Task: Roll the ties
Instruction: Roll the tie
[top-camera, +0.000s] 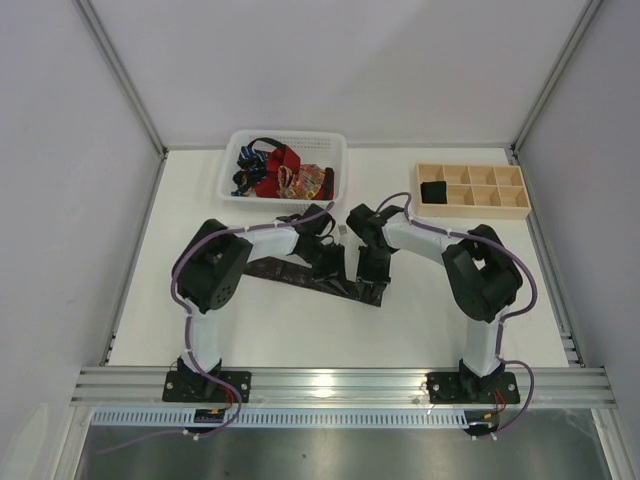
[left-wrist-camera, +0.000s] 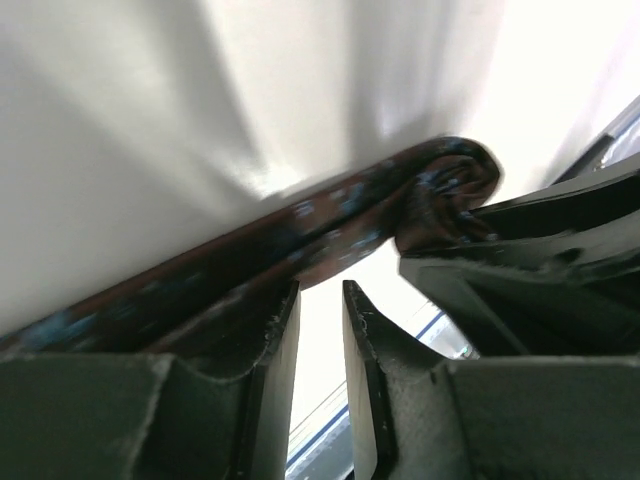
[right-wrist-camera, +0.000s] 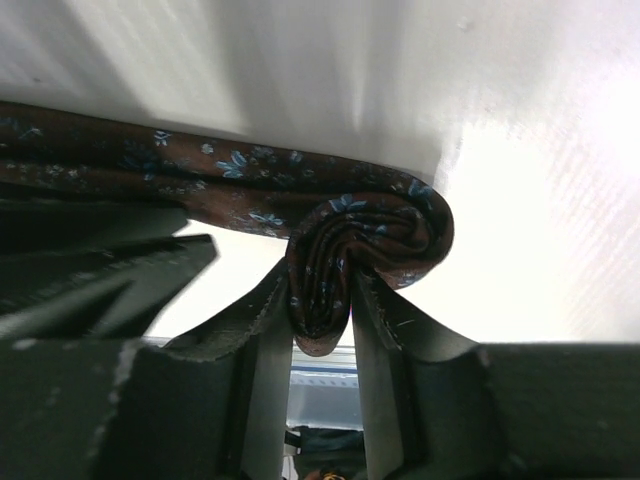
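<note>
A dark brown tie (top-camera: 300, 275) with small blue flowers lies flat across the middle of the white table. Its right end is wound into a small roll (right-wrist-camera: 385, 225). My right gripper (right-wrist-camera: 320, 300) is opening around that roll, the fabric between both fingers. My left gripper (left-wrist-camera: 320, 290) sits just left of it, its jaws a narrow gap apart with nothing between them. The tie's flat length (left-wrist-camera: 250, 250) runs just past the left fingertips. In the top view the two grippers, left (top-camera: 325, 255) and right (top-camera: 370, 265), stand side by side over the tie.
A white mesh basket (top-camera: 330, 145) at the back holds several more ties, red, blue and orange-patterned. A pale wooden tray (top-camera: 490, 210) at the back right has a dark roll (top-camera: 434, 190) in its left compartment. Grey walls enclose the table.
</note>
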